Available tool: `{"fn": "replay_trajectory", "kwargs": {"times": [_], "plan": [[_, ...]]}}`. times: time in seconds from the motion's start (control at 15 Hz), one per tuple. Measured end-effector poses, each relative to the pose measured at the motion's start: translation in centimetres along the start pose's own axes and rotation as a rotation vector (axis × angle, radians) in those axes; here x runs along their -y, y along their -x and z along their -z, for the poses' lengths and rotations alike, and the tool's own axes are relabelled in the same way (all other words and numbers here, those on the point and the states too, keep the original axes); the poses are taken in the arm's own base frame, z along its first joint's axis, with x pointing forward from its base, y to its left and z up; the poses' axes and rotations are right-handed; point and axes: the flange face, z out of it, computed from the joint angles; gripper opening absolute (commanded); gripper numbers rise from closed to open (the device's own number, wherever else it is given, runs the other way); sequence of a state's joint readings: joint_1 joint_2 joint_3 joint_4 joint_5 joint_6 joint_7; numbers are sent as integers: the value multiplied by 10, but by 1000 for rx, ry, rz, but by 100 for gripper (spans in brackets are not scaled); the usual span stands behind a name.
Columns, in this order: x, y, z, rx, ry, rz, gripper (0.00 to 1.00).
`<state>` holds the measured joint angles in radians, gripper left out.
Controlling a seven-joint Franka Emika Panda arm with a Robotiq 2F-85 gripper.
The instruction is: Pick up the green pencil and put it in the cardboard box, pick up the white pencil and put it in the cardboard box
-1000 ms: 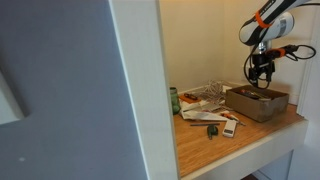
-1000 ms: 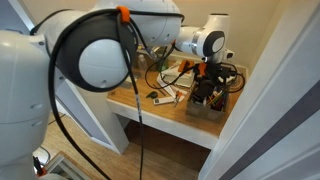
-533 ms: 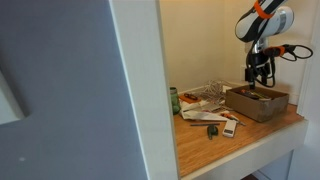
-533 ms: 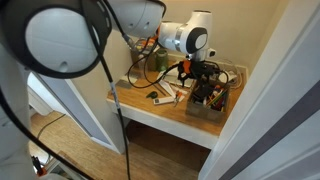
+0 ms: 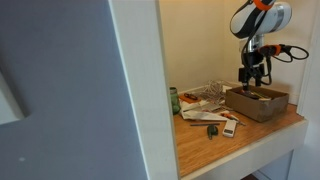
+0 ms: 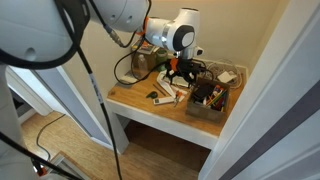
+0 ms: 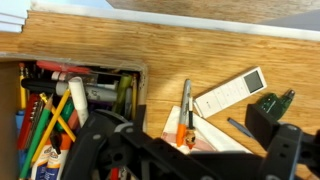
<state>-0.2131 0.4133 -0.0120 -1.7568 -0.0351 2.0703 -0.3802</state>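
We are holding the gripper above the table beside the cardboard box, its jaws standing wide apart and gripping nothing. In the wrist view we are seeing a thin dark greenish stick, seemingly the green pencil, lying inside the box along its wall beside other pens and markers.
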Motion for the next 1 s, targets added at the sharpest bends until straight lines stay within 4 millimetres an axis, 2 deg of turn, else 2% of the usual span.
{"fn": "replay_trajectory", "kwargs": {"times": [0.67,0.8,1.0], "plan": [[0,1,-2,6,3,-5,100],[8,-4,-3,3,7,20,100],[35,-20,-10,-16,15,73,100]]}}
